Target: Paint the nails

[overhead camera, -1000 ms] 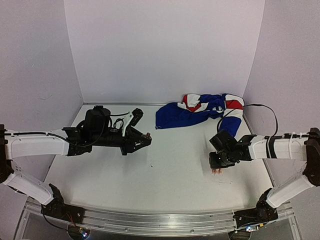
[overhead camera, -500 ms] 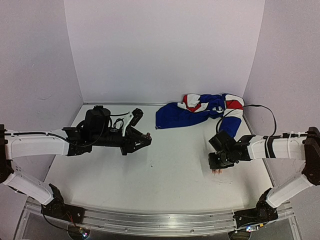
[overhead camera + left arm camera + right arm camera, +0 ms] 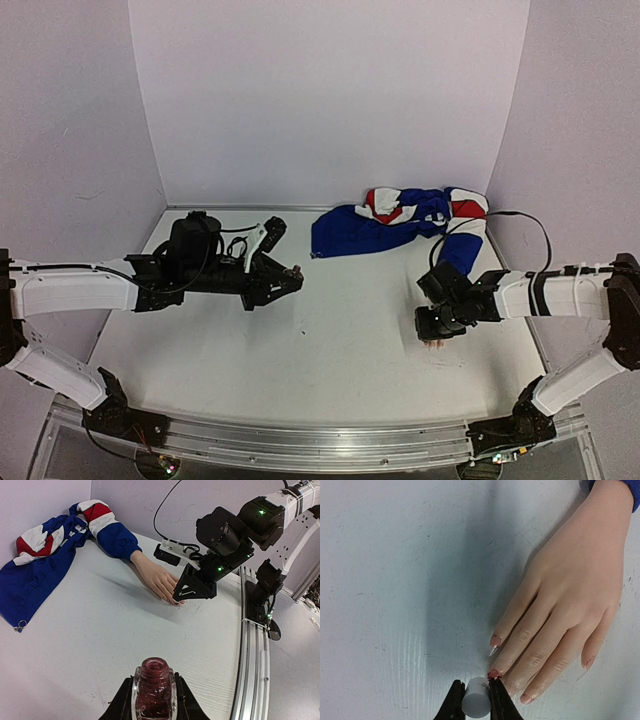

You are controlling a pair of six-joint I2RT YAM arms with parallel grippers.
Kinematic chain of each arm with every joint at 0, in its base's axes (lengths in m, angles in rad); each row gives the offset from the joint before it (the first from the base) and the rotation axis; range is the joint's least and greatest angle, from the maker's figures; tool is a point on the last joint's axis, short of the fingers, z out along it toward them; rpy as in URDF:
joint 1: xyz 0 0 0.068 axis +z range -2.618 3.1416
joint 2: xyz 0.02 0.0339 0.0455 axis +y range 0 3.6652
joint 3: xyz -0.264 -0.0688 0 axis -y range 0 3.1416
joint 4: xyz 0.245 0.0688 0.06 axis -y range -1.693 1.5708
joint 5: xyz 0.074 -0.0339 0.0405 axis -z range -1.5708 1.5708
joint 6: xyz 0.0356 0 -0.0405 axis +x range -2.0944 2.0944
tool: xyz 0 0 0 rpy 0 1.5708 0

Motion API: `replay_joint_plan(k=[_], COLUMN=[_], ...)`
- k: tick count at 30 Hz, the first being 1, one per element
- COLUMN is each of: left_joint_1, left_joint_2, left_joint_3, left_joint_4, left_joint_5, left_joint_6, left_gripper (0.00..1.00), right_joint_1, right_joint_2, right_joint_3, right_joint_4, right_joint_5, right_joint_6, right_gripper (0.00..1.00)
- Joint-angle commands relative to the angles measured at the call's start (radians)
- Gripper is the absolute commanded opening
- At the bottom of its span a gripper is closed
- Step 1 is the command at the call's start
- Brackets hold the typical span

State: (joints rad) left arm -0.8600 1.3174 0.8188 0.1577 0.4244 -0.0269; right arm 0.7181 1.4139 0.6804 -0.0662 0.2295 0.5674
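The pale mannequin hand (image 3: pixel 570 590) lies flat on the white table, its blue sleeve (image 3: pixel 455 250) running to the back right. Its nails show in the right wrist view: one on the index finger (image 3: pixel 495 641), a red-smeared one on the middle finger (image 3: pixel 493 673), one on the ring finger (image 3: pixel 526 698). My right gripper (image 3: pixel 476 700) is shut on the white cap (image 3: pixel 475 703) of the polish brush, right at the middle fingertip. My left gripper (image 3: pixel 153 700) is shut on the open bottle of dark red polish (image 3: pixel 153 690), held above the table at the left (image 3: pixel 293 271).
A blue, red and white jacket (image 3: pixel 395 218) lies bunched at the back of the table, joined to the sleeve. Purple walls close in the back and both sides. A metal rail (image 3: pixel 300 445) runs along the near edge.
My right gripper has edged slightly left and nearer along the fingertips. The left arm and the bottle have not moved.
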Motion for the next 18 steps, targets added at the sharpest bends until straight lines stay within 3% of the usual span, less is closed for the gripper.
replay_joint_plan(k=[1,12,18], left_joint_1=[0.004,0.004,0.004], left_joint_2=[-0.026,-0.025,-0.021], left_joint_3=[0.044,0.045,0.05], left_joint_4=[0.034,0.034,0.033], left_joint_5=[0.011,0.01,0.016], left_joint_6=[-0.007,-0.008,-0.01], left_gripper=[0.0,0.0,0.0], right_joint_1=[-0.005,-0.005,-0.004], right_joint_2=[-0.008,-0.102,-0.055], right_joint_3=[0.004,0.015,0.034], right_joint_4=[-0.018,-0.083,-0.08], right_joint_5=[-0.025,0.046,0.086], right_joint_6=[-0.014,0.006,-0.002], right_gripper=[0.0,0.0,0.0])
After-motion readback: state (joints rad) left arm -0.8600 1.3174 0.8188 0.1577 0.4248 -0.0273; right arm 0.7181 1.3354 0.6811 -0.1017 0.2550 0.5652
